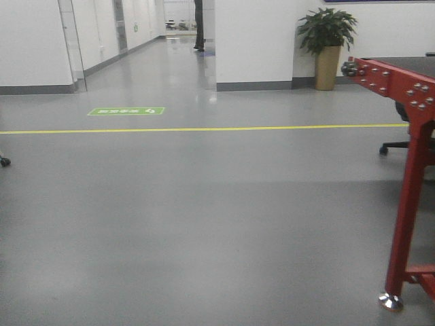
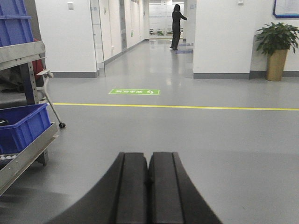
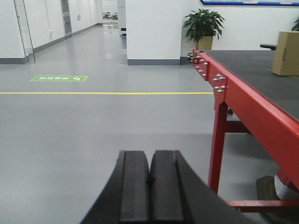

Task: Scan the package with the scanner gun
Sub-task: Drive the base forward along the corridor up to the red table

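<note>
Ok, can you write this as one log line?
left gripper: shut, empty | right gripper: shut, empty | cardboard box: on red table | scanner gun: unseen

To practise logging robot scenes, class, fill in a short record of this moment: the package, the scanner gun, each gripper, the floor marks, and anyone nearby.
package: tan box on the dark top of the red table, seen only in the right wrist view
scanner gun: not in view
left gripper: shut, empty, over bare floor
right gripper: shut, empty, beside the table
floor marks: yellow line, green sign
nearby: person down the corridor
</note>
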Controlling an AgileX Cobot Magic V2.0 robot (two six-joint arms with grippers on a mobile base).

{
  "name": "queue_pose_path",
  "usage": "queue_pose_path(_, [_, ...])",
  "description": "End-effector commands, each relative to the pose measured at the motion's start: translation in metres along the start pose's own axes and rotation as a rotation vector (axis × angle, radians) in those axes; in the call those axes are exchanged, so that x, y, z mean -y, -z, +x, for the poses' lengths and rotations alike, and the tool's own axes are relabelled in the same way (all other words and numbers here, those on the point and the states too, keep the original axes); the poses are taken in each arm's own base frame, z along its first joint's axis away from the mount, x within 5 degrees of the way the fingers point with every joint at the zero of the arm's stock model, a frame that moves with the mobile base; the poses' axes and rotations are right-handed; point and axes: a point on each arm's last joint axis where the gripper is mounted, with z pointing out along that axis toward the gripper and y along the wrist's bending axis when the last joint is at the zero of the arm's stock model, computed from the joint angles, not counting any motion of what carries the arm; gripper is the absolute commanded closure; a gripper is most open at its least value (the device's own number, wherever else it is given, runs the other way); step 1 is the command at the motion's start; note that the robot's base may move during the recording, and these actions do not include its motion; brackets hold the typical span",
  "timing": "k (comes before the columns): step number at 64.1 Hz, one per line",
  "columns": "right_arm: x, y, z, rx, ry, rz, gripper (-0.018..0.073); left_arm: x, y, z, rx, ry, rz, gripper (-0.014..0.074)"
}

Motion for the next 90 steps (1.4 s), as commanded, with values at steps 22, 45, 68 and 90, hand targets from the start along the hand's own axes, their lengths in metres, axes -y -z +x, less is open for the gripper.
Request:
queue_pose_path(22, [0.0002, 0.0002, -0.002, 0.022, 0.006, 0.002, 0.0722, 0.0026, 0.0005, -0.0028, 0.025, 0.01, 0.047, 0.0708])
queue_pose_path(45, [0.0002, 0.0002, -0.002, 0.022, 0.006, 0.002, 0.0722, 0.003, 0.0005, -0.0029, 0.025, 0.01, 0.054, 0.0708])
queue_pose_path(68, [0.0002, 0.0002, -0.002, 0.022, 0.006, 0.002, 0.0722, 0.003, 0.0005, -0.003, 0.027, 0.01, 0.053, 0.0708])
queue_pose_path(90, [0.0002, 0.0002, -0.002, 0.022, 0.006, 0.002, 0.0722, 0.003, 0.0005, -0.003, 0.027, 0.01, 0.053, 0.0708])
